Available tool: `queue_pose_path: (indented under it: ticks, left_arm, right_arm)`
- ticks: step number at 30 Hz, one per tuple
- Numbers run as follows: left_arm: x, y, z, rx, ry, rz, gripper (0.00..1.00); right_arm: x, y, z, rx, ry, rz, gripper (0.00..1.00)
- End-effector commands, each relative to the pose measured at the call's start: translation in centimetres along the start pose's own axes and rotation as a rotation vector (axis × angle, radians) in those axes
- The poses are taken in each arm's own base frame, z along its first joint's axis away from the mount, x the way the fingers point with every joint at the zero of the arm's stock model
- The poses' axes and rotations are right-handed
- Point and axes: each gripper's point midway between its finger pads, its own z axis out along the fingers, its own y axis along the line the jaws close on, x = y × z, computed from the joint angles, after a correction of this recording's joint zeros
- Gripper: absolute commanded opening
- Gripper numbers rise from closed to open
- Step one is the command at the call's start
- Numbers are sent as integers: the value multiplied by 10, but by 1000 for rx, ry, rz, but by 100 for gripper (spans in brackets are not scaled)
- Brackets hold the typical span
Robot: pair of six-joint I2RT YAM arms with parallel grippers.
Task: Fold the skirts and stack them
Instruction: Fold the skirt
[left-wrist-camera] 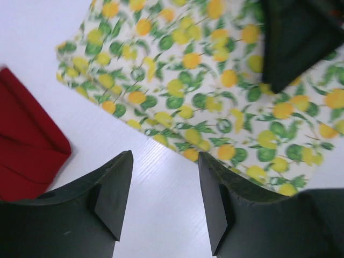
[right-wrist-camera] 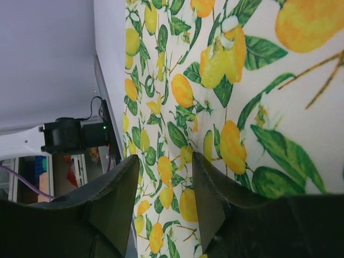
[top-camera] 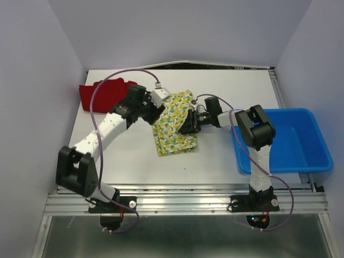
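Both grippers at the lemon skirt (top-camera: 173, 124), neither one gripping cloth.

You've got the lemon skirt lying mid-table at a slant, layers showing at its near edge. L arm (top-camera: 105, 131) stretches out long to the skirt's far-left edge. The left gripper (left-wrist-camera: 165, 161) points down w/ jaws mid-wide, only bare table (top-camera: 134, 156) in the gap. R arm (top-camera: 258, 134) stands up from its base, then bends left to the skirt's right edge. The right gripper (right-wrist-camera: 164, 161) sits low on the print, jaws part-open, flat cloth in the gap, no fold pinched. Red skirt (top-camera: 105, 92) lies far-left of the lemon skirt, a bare strip between. Blue bin (top-camera: 301, 145) is right of it, apart. Open room: the skirt's near side.
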Motion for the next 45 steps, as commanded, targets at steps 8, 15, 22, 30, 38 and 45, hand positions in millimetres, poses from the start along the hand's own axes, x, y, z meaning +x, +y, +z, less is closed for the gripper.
queue_pose_path:
  ticks: [8, 15, 22, 30, 38, 45]
  left_arm:
    - [64, -153, 8, 8, 98, 558, 64]
    - [84, -171, 42, 26, 151, 639, 64]
    - [111, -164, 73, -15, 227, 695, 53]
    - [126, -169, 66, 57, 296, 711, 10]
    - [117, -212, 26, 348, 340, 641, 0]
    - [120, -248, -16, 618, 386, 561, 0]
  right_arm:
    - [5, -42, 5, 173, -39, 7, 50]
    - [7, -45, 4, 191, -28, 3, 50]
    - [7, -46, 3, 204, -4, -17, 50]
    - [11, -46, -1, 221, 0, -37, 49]
    - [-7, -22, -9, 212, -16, -110, 56]
    - [-80, 41, -17, 157, -111, -312, 70]
